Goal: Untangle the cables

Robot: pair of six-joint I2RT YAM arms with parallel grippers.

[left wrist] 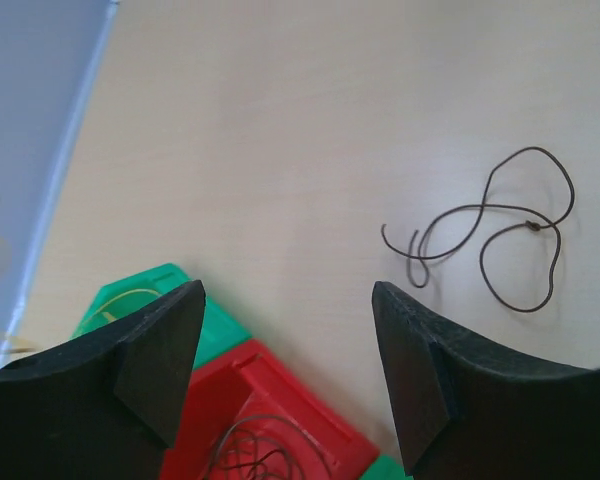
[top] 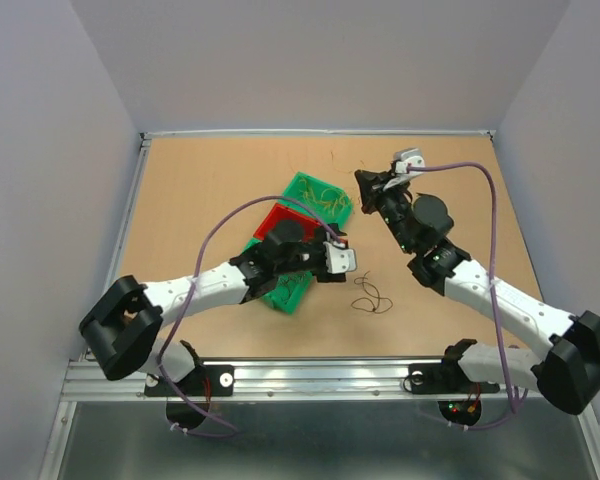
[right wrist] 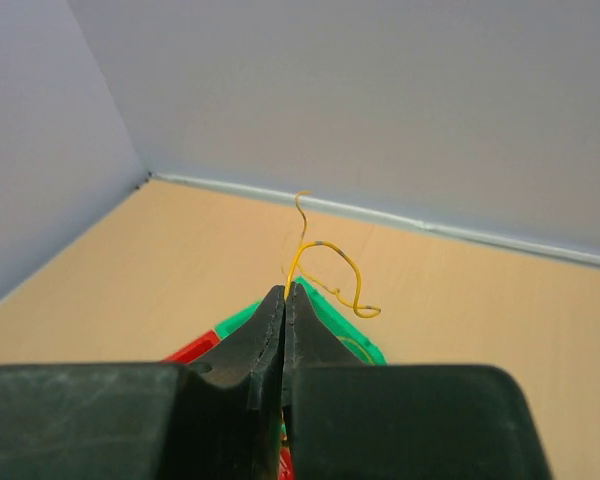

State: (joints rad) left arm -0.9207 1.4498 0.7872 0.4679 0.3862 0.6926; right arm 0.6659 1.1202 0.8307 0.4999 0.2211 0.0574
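A loose brown wire [left wrist: 532, 226] lies flat on the tan table [top: 200, 180], right of centre in the left wrist view. It stretches left to right, tabletop showing all round it. The left gripper [left wrist: 287, 290] is nearer, fingers wide and empty. The right gripper [right wrist: 285, 290] pinches a yellow wire [right wrist: 325, 244] by the green tray [top: 302, 183].

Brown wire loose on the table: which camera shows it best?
Left wrist: the brown wire lies whole and uncovered, its loops and small knot clear. Top external shows the brown wire only as a tiny dark squiggle. Right wrist misses it.
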